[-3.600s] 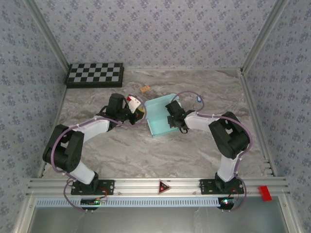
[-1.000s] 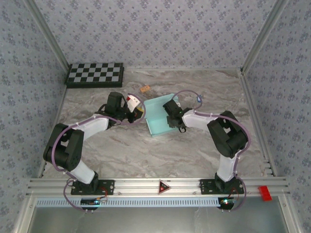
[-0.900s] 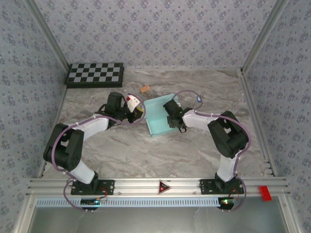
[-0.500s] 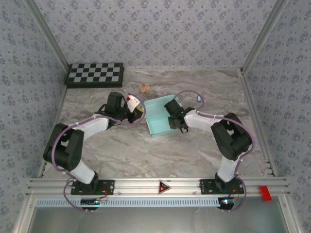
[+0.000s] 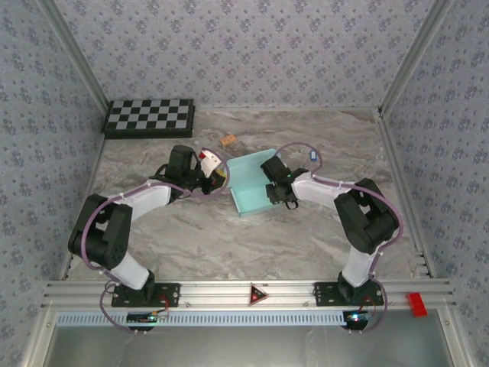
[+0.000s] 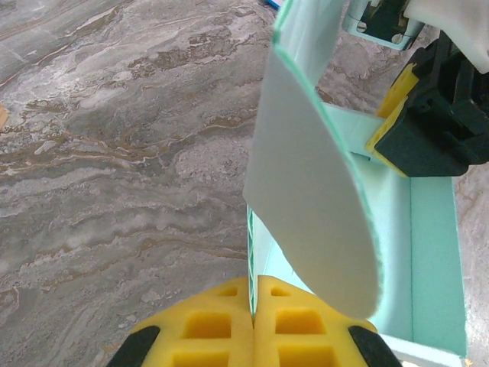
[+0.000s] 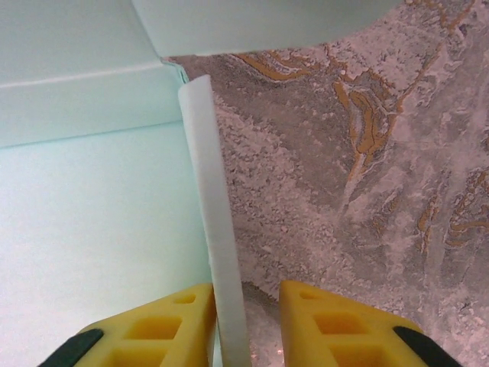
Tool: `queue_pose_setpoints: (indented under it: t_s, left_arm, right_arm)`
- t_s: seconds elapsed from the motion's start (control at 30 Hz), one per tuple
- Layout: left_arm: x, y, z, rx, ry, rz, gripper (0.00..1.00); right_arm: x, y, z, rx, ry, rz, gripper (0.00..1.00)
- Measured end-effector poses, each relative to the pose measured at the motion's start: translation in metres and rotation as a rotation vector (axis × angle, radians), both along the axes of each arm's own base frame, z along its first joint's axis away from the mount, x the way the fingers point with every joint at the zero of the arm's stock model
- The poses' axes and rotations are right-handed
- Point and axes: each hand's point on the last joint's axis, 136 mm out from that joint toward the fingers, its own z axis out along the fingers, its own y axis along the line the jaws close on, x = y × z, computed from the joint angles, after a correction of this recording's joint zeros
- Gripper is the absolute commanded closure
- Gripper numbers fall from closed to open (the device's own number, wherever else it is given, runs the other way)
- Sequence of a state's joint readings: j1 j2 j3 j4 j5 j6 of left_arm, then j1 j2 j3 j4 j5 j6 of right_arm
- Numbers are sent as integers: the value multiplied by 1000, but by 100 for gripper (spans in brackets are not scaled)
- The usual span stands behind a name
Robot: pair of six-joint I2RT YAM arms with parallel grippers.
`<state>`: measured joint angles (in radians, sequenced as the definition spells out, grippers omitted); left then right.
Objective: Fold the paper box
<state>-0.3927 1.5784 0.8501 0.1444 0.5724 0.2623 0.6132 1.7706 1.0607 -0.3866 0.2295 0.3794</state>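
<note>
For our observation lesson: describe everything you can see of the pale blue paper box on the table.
The paper box is thin pale aqua card, whitish outside, half-formed into an open tray with raised walls and one rounded flap standing. It rests on the table. The left hand pinches the left edge of its raised lid; the right hand straddles its right wall, jaws apart.

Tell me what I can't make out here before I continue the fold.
Right wrist: the right gripper straddles a wall of the paper box, but the bottom edge cuts off where its pads sit.
Left wrist: above the left gripper, the curled flap hides much of the box's inside.
Top external: both grippers' bodies cover their grip points; the small tan item is too small to identify.
</note>
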Motion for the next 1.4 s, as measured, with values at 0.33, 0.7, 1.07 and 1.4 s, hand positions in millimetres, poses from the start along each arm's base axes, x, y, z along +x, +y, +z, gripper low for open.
queue_pose_setpoints:
  t_s: [0.33, 0.7, 1.07, 1.4]
  left_arm:
    - [-2, -1, -1, -3, 8, -7, 100]
    - [-2, -1, 0, -3, 6, -11, 100]
    - [-4, -2, -1, -5, 12, -18, 100]
    - [-5, -2, -1, -2, 14, -21, 100]
  right_arm:
    - [-5, 4, -3, -22, 14, 46, 88]
    - [-4, 3, -3, -87, 38, 68, 87]
    - [-5, -3, -4, -186, 60, 104, 85]
    - [-5, -3, -5, -215, 64, 111, 84]
